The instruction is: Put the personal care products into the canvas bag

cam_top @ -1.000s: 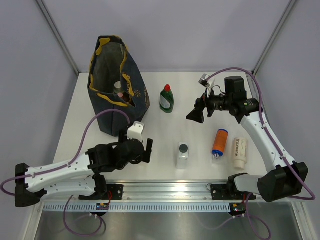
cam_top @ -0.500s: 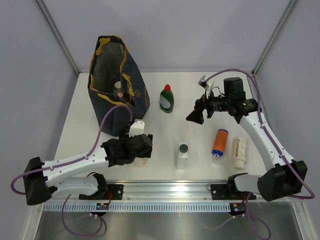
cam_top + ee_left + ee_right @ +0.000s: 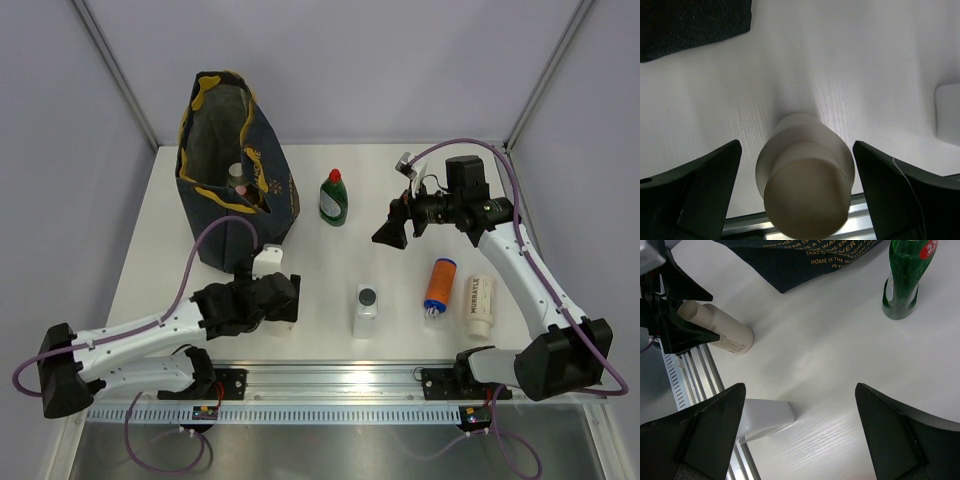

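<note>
White table (image 3: 330, 270), 6 things on it. Canvas bag (image 3: 225, 170) stands at far left. Green bottle (image 3: 334, 198) with red cap upright just right of the bag. Whitish bottle (image 3: 805, 185) upright near the front edge, left of centre. White bottle (image 3: 367, 309) with dark cap at front centre. Orange bottle (image 3: 439, 285) lies on its side to the right, cream tube (image 3: 479, 304) lying just beside it.
</note>
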{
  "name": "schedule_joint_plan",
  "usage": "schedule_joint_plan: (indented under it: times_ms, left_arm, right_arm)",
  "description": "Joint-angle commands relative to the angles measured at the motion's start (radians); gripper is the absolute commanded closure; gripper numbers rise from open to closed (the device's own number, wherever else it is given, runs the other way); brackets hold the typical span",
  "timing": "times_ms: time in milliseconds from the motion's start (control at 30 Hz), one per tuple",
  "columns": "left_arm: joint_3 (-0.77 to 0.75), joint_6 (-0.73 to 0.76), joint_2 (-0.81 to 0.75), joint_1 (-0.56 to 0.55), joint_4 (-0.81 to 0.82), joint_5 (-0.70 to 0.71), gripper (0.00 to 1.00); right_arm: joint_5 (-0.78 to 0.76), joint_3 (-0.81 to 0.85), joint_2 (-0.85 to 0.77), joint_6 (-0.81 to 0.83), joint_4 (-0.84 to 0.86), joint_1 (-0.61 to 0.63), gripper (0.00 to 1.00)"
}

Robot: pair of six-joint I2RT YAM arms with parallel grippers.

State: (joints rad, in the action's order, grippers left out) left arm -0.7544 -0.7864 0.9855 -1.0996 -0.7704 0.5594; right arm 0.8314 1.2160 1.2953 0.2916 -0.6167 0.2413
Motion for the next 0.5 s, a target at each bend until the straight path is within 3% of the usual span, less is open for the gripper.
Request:
schedule_joint_plan:
  times_ms: [0, 267, 433, 467]
  left_arm:
    - [0.035, -0.036, 0.033, -0.002, 0.002, -0.067, 0.01]
    - [0.010, -0.066, 0.142, -0.002, -0.006, -0.027, 0.04]
    - [-0.016, -0.060, 0.189, -0.002, 0.036, 0.030, 0.29]
    - [-0.019, -0.059, 0.196, -0.003, 0.040, 0.048, 0.29]
  right_arm:
    - [0.018, -0.001, 0.004, -0.005, 0.028, -0.005, 0.01]
    - [0.018, -0.004, 0.006, -0.008, 0.028, -0.005, 0.00]
    - [0.018, -0.004, 0.004, -0.008, 0.025, -0.005, 0.00]
    - [0.018, -0.004, 0.004, -0.008, 0.025, -0.005, 0.01]
